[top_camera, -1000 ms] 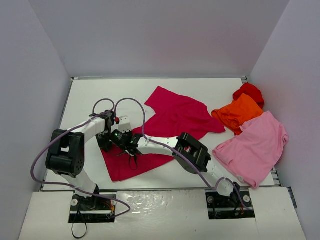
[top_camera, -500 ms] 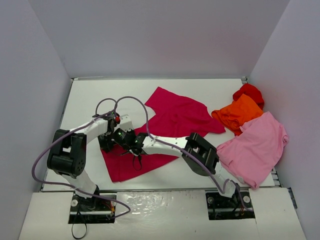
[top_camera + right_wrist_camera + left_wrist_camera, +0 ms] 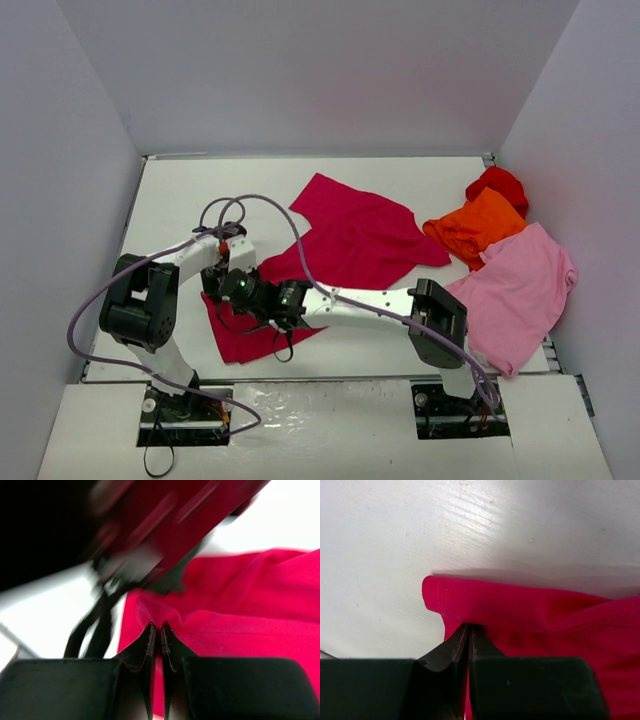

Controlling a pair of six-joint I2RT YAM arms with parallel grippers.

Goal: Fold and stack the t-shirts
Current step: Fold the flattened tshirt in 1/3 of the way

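The crimson-magenta t-shirt (image 3: 350, 235) lies spread across the middle of the table, with a bunched part (image 3: 245, 340) at the near left. My left gripper (image 3: 212, 288) is shut on its hemmed edge (image 3: 470, 597), right at the cloth's left corner (image 3: 468, 626). My right gripper (image 3: 236, 291) sits close beside it, shut on a raised fold of the same shirt (image 3: 155, 626). The right arm reaches far left across the cloth. A light pink t-shirt (image 3: 510, 295), an orange one (image 3: 478, 228) and a red one (image 3: 498, 184) lie at the right.
The white table (image 3: 200, 190) is boxed in by grey walls at the left, back and right. The left arm's purple cable (image 3: 250, 200) loops above the grippers. The three other shirts crowd the right edge.
The right arm has shifted a little right and its elbow has dropped toward the near edge. The near-left part of the crimson shirt has kept about the same shape. Both grippers have stayed shut.
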